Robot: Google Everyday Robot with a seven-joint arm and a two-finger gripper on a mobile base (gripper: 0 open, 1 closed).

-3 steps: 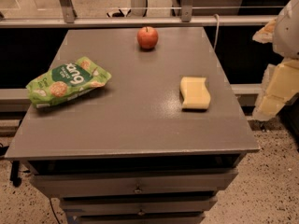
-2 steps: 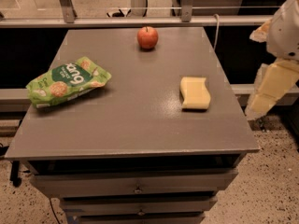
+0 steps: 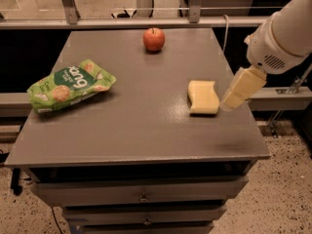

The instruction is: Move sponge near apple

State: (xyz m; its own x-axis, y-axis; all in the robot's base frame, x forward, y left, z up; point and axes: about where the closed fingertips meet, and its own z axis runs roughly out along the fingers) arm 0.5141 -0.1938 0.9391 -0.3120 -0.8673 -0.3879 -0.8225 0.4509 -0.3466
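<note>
The sponge [image 3: 203, 97], pale yellow with wavy sides, lay flat on the right side of the bench [image 3: 141, 126]. The apple [image 3: 153, 39], red-orange with its stem up, sat near the far edge, well apart from it. The gripper [image 3: 231, 100] hung just beside the sponge's right edge.

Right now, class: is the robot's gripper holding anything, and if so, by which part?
Nothing is held. The gripper hangs just to the right of the sponge, which lies flat on the table, not grasped.

Green snack bag [image 3: 71, 84] — white lettering, roughly "bng"
</note>
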